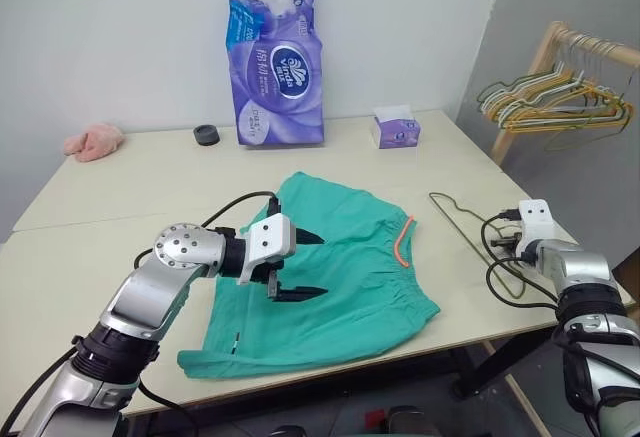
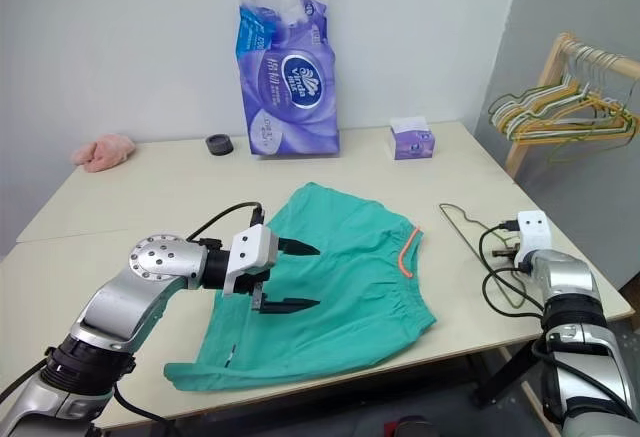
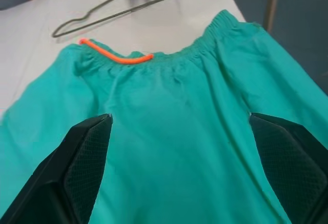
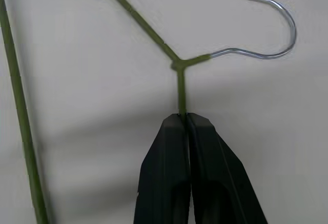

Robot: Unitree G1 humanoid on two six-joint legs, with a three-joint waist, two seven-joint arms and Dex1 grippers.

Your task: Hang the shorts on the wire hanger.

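Early stage: shorts (image 1: 330, 272) lie flat on the table (image 1: 120, 207) — unhung. Right gripper (image 4: 182, 115) is clamped on the wire hanger (image 4: 154, 34) beside them; left gripper (image 1: 300, 265) hovers over the shorts, fingers apart.

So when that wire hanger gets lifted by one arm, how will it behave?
The wire hanger is thin, so probably light and a bit springy. The right hand pinches one wire near the neck, so it may swing or twist. Its hook could snag the shorts.

We note shorts (image 1: 335, 282) flat on table (image 1: 130, 197); left gripper (image 1: 305, 265) spread above them; wire hanger (image 1: 470, 237) beside waistband.
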